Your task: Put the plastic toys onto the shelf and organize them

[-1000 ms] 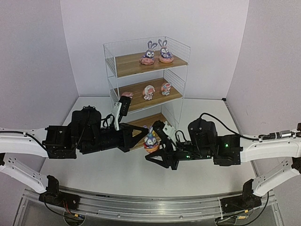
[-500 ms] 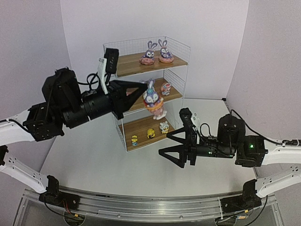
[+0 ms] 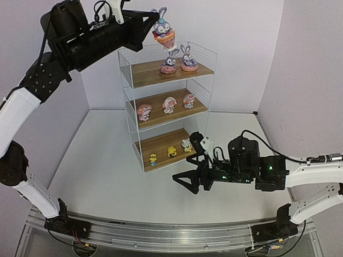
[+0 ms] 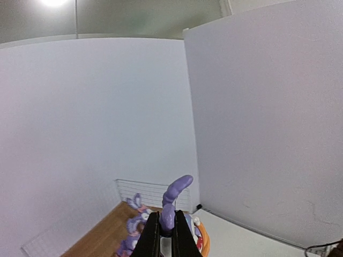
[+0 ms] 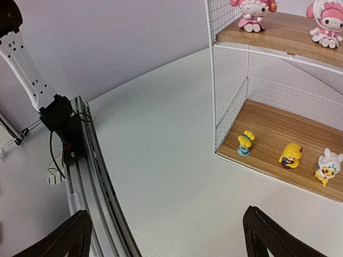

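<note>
Left end effector [image 3: 154,27] just hauled the purple bunny [image 3: 162,29] from middle-board level to way above the shelf [image 3: 143,73], clamped tight on it. Right end effector [image 3: 192,182] let go and now gapes wide down low. Looks like the bunny's headed for the top board next to the other two bunnies [image 3: 178,60].

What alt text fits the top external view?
The left claw holds a purple bunny above the shelf, whose top board bears two other bunnies. Three pink-white toys line the middle board, three yellow ones on the bottom; the right claw is open.
</note>
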Controlling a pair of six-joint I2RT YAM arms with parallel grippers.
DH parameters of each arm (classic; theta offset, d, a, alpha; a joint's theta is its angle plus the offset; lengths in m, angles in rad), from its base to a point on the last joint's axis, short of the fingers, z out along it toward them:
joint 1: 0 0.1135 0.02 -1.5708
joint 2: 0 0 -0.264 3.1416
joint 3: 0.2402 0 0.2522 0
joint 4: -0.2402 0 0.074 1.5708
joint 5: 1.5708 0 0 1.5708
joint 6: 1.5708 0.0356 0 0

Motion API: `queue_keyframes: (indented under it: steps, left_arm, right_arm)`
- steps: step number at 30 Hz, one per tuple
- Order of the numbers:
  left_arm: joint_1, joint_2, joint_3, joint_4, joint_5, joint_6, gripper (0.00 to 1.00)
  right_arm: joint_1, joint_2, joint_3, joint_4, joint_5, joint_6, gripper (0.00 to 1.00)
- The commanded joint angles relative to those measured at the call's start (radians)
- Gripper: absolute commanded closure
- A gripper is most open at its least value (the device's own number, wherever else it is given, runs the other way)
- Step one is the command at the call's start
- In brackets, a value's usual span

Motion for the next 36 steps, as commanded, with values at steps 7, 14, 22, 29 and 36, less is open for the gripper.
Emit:
queue_keyframes:
  steps: [7, 14, 22, 29, 36]
  left_arm:
    - [0.158, 0.141, 0.236, -0.237, 0.030, 0.067, 1.00]
    - [0.250, 0.127, 0.184, -0.339, 0.091, 0.021, 1.00]
    - [0.253, 0.138, 0.209, -0.382, 0.096, 0.026, 1.00]
    - [0.254, 0.099, 0.141, -0.366, 0.071, 0.029, 1.00]
    - [0.255, 0.089, 0.110, -0.353, 0.030, 0.036, 1.00]
  right_arm:
    - [0.000, 0.018, 0.034, 0.012, 0.085, 0.007, 0.03]
    - [0.000, 0.014, 0.028, 0.012, 0.072, -0.001, 0.03]
    - [0.000, 0.049, 0.049, 0.010, 0.056, -0.016, 0.03]
    - [0.000, 0.050, 0.048, 0.010, 0.058, -0.023, 0.02]
    - [0.000, 0.055, 0.054, 0.009, 0.056, -0.027, 0.02]
